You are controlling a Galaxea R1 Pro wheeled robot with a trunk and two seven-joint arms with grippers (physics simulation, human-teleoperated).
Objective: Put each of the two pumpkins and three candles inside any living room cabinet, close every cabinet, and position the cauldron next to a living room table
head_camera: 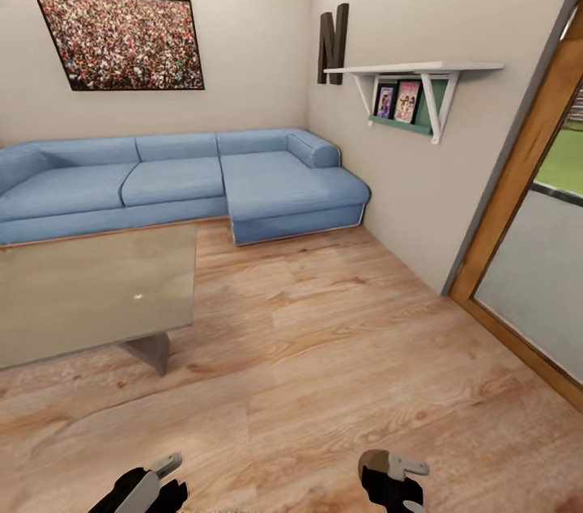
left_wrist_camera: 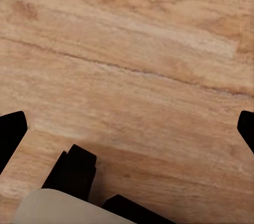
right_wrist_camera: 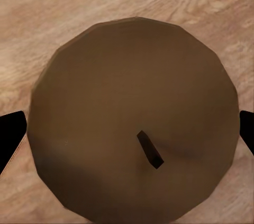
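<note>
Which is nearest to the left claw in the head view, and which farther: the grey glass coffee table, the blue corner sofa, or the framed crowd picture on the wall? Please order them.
1. The grey glass coffee table, just ahead of the left claw, on its left side.
2. The blue corner sofa, behind the table along the far wall.
3. The framed crowd picture, high on the wall above the sofa.

You see: floor (head_camera: 324,351) – light wood planks, grainy, low sheen | table (head_camera: 89,286) top – smooth greyish glass, faint glare | sofa (head_camera: 178,181) far – blue woven cloth, matt | candle (right_wrist_camera: 135,118) – matt tan-brown, faceted | walls – plain matt beige
</note>
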